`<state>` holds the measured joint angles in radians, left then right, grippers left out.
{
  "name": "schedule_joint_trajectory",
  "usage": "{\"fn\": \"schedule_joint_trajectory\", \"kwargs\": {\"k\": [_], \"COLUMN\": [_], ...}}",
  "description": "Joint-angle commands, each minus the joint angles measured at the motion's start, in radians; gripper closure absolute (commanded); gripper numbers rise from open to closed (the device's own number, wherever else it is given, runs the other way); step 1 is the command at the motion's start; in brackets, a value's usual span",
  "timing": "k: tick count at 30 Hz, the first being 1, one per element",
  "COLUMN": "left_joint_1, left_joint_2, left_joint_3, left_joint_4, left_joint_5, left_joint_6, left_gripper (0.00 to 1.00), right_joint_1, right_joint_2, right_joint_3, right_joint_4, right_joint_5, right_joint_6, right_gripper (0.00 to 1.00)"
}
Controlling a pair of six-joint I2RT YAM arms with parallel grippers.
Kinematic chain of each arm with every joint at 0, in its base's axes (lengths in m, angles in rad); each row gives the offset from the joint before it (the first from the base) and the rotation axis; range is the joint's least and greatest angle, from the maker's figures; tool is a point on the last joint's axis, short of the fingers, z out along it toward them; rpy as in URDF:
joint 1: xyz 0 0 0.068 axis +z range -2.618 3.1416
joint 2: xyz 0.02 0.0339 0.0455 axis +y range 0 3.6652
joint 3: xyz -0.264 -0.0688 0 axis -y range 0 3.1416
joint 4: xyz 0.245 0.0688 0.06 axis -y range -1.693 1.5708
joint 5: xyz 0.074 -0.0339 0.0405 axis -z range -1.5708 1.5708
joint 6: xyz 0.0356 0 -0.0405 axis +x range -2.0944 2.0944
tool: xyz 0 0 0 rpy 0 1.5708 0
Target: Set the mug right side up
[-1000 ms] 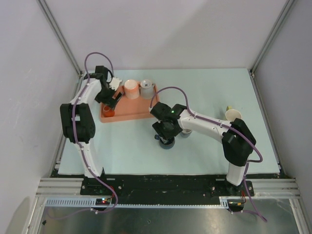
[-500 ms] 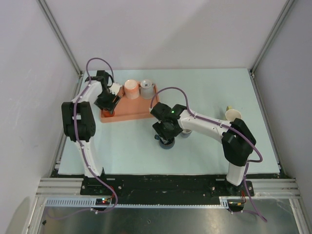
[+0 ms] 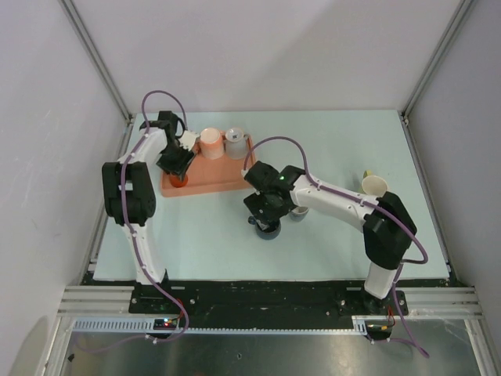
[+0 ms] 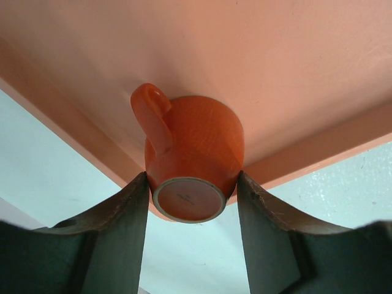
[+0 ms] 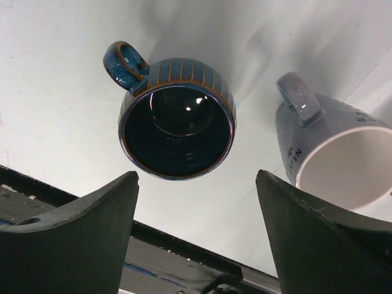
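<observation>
With the left gripper (image 4: 192, 184) pinching the rounded sides of the upside-down glossy orange ceramic mug (image 4: 196, 144) in the salmon plastic tray's (image 4: 275, 61) near-left corner, and the right gripper (image 5: 196, 176) spread wide, the mug may slip or catch the tray's rim once tipped.

A pale blue-green table (image 3: 337, 149) fills the middle of the cell. Plain white walls stand at the back (image 3: 266, 55), left (image 3: 47, 157) and right (image 3: 462, 157). Two aluminium posts (image 3: 98, 59) slant up from the table's far corners. An aluminium rail (image 3: 78, 298) runs along the near edge, with a dull metal sheet (image 3: 274, 352) just below it. The light is soft and even.
</observation>
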<state>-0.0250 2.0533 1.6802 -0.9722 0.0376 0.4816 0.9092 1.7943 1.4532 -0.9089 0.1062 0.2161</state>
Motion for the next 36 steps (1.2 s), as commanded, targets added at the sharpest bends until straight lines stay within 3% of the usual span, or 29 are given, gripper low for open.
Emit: {"fn": "schedule_joint_trajectory", "kwargs": {"k": [1,10,16,23,30,36], "left_joint_1": [-0.013,-0.022,-0.053,-0.084,-0.143,-0.162], "left_joint_2": [0.043,-0.080,-0.186,-0.248,-0.362,-0.419], "left_joint_3": [0.039,0.066,0.078,0.114,0.195,0.276], "left_joint_4": [0.015,0.015,0.015,0.016,0.017,0.016], "left_joint_5": [0.059,0.197,0.295,0.385,0.507,0.625], "left_joint_6": [-0.003,-0.079,-0.122,-0.157,-0.185,-0.259], "left_gripper": [0.98,1.00,1.00,1.00,1.00,1.00], "right_joint_1": [-0.003,-0.035,-0.152,-0.300,-0.358,-0.349], "right_joint_2": [-0.080,-0.215,-0.319,-0.284,-0.126,0.002], "right_joint_3": [-0.001,-0.003,-0.068,-0.156,-0.153,-0.130], "right_joint_4": [0.003,0.103,0.379,0.927,1.417,1.672], "right_joint_5": [0.017,-0.126,-0.369,-0.559,-0.646,-0.671], "right_joint_6": [-0.002,-0.002,0.085,0.394,0.880,1.142], "right_gripper": [0.16,0.05,0.01,0.01,0.03,0.01]}}
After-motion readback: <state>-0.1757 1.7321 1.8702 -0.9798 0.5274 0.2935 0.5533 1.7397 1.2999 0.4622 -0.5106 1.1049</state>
